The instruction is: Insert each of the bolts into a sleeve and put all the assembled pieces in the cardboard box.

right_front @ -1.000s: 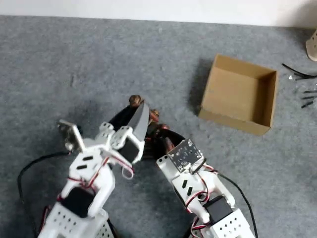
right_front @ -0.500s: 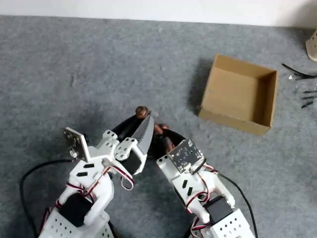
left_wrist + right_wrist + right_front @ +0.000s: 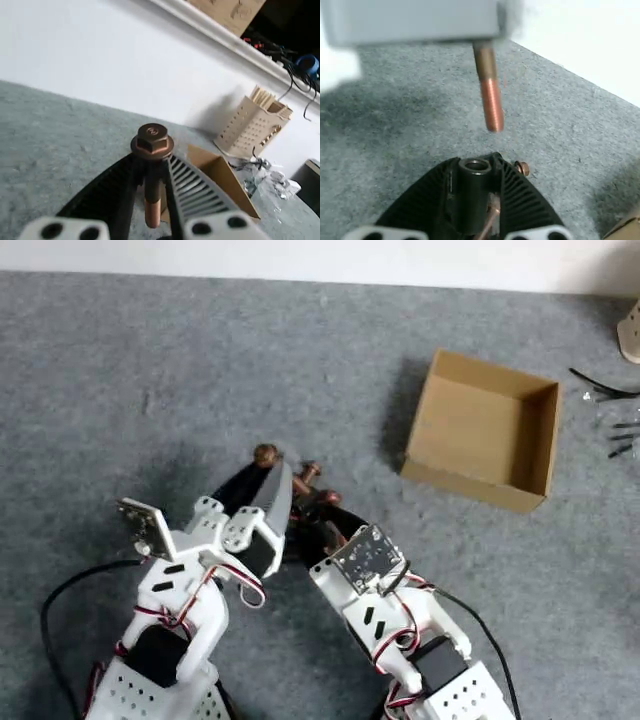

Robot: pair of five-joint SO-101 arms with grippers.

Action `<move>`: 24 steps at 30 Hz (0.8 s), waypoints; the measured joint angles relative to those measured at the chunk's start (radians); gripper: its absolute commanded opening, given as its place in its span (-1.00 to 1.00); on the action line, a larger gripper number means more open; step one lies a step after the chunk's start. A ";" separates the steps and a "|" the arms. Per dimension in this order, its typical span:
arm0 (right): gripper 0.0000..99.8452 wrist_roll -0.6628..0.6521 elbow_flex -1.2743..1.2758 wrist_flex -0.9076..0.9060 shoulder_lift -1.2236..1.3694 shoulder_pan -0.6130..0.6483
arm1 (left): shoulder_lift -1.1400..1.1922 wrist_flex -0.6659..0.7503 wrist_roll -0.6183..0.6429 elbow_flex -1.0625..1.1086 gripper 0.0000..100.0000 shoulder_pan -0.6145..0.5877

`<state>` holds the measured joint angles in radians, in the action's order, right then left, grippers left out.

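My left gripper [image 3: 265, 468] is shut on a copper bolt [image 3: 266, 453], head up and shank pointing down; in the left wrist view the bolt [image 3: 152, 142] stands between the gripper's [image 3: 152, 200] ribbed fingers. My right gripper [image 3: 476, 167] is shut on an upright black sleeve [image 3: 475, 190], its open end facing up. The bolt's shank [image 3: 490, 100] hangs above the sleeve, slightly off to one side and apart from it. In the high view the right gripper [image 3: 318, 518] sits beside and partly under the left one. The open cardboard box [image 3: 470, 483] stands at the right rear.
Loose copper bolts [image 3: 311, 472] lie on the grey mat by the grippers, one [image 3: 521, 168] just beyond the sleeve. Black ties and small parts [image 3: 612, 410] are scattered past the box. A beige perforated holder [image 3: 252, 125] stands by the wall.
My left gripper carried the bolt right and nearer, then back left and a little farther away. The right arm edged slightly left with the sleeve.
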<state>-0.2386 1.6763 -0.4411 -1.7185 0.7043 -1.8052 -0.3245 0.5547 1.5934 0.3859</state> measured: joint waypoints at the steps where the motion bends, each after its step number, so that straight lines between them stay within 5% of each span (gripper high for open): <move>1: -0.99 0.000 0.000 0.000 0.000 0.000 | 0.000 0.000 0.000 0.000 -0.99 0.000; 24: -0.99 -0.003 0.000 0.000 0.000 -0.037 | -0.006 -0.270 -0.006 -0.025 -0.99 0.112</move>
<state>-0.2417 1.6763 -0.4411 -1.7185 0.6674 -1.8113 -0.5946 0.5485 1.5689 0.4979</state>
